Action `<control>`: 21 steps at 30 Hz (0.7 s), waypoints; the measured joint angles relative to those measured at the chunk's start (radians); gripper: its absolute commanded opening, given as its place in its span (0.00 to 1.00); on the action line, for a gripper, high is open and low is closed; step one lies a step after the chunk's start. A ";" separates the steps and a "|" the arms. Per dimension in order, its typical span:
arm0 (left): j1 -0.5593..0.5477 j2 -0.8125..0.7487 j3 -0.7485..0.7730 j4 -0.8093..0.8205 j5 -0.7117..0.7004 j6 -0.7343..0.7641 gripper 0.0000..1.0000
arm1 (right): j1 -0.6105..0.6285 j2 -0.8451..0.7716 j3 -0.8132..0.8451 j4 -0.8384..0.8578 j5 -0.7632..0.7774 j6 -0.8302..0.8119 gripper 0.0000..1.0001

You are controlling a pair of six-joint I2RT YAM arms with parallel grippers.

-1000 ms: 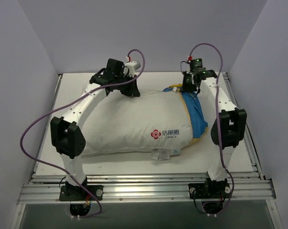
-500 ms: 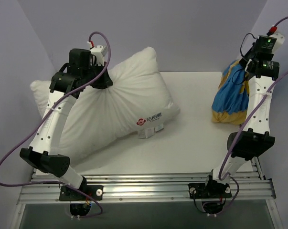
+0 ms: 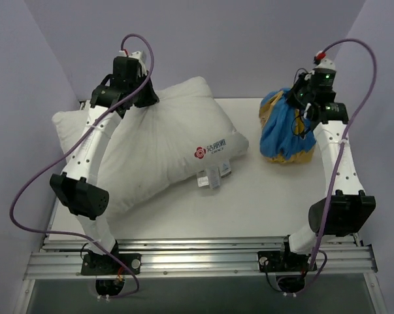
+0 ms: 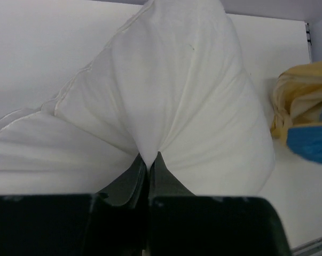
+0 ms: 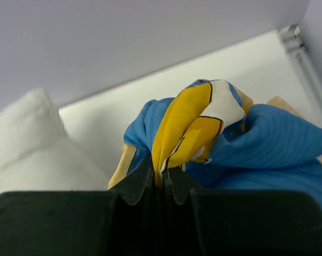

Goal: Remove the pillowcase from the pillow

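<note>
White tabletop, two tight pinches.
Left gripper pinches the pillow (puckered just ahead); right gripper clenches the bunched pillowcase.

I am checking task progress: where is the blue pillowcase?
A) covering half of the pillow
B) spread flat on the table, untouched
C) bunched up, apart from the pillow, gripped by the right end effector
C: the pillowcase is a crumpled bundle apart from the bare pillow, pinched in the right end effector.
</note>
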 measured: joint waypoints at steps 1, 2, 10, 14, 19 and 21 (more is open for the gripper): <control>0.003 0.022 -0.019 0.028 -0.009 -0.027 0.02 | 0.018 -0.018 -0.077 0.020 -0.001 0.007 0.00; 0.006 0.035 -0.056 0.068 -0.022 -0.053 0.02 | 0.036 -0.031 -0.147 0.033 -0.001 0.014 0.00; 0.095 0.046 -0.392 0.415 -0.153 -0.195 0.02 | 0.068 -0.085 -0.730 0.163 0.028 0.123 0.00; 0.142 0.039 -0.479 0.522 -0.138 -0.205 0.11 | 0.068 -0.068 -0.862 0.195 0.027 0.178 0.03; 0.150 0.023 -0.492 0.544 -0.084 -0.187 0.67 | 0.080 0.051 -0.887 0.220 0.011 0.200 0.28; 0.150 0.002 -0.491 0.531 -0.068 -0.173 0.84 | 0.102 0.085 -0.880 0.204 0.008 0.190 0.48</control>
